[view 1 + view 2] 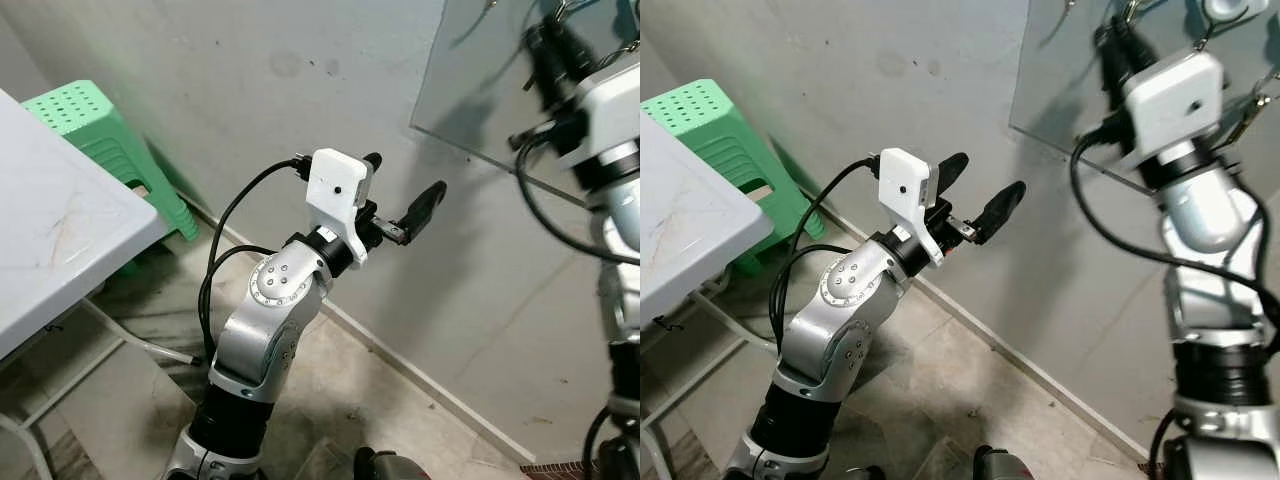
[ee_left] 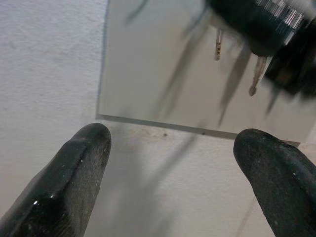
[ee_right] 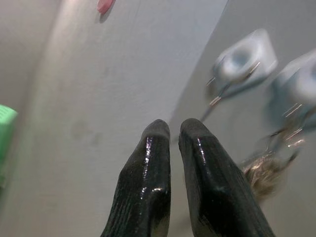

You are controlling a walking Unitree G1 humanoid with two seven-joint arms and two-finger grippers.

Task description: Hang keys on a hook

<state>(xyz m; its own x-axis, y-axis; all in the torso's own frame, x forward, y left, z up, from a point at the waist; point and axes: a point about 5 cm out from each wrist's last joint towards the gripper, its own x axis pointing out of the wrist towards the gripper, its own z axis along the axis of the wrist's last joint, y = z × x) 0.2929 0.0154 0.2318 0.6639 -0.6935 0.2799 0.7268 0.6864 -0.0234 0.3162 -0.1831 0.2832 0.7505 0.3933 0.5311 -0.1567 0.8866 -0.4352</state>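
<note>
The keys (image 3: 264,173) hung as a blurred, shiny metal bunch on the grey panel (image 1: 1060,90) fixed to the wall, just below two pale square hooks (image 3: 242,61) with round centres. The right wrist view showed this clearly enough; whether the ring sat on a hook or only in front of it could not be told. In the left wrist view two slim metal keys (image 2: 217,45) pointed down in front of the same smooth panel, partly covered by a dark blurred shape.

The right gripper (image 3: 174,136) was raised close to the panel, near the hooks. Its two glossy black fingers (image 3: 148,168) were pressed almost together with only a thin gap, and nothing was visible between them. The keys were beside them, not in their grasp. In the right eye view the silver right arm with its white wrist camera box (image 1: 1170,95) stood high at the panel, which the left eye view showed only at its edge, blurred.

The left gripper (image 1: 980,195) was held lower, pointing at the rough plaster wall (image 1: 250,80) under the panel, fingers (image 2: 74,168) spread wide apart and holding nothing. They looked matt and rounded.

On the robot's left stood a white counter (image 1: 50,230) with a scratched top, and behind it a green plastic stool (image 1: 100,130) with a perforated seat. The floor (image 1: 940,380) was stained stone.
</note>
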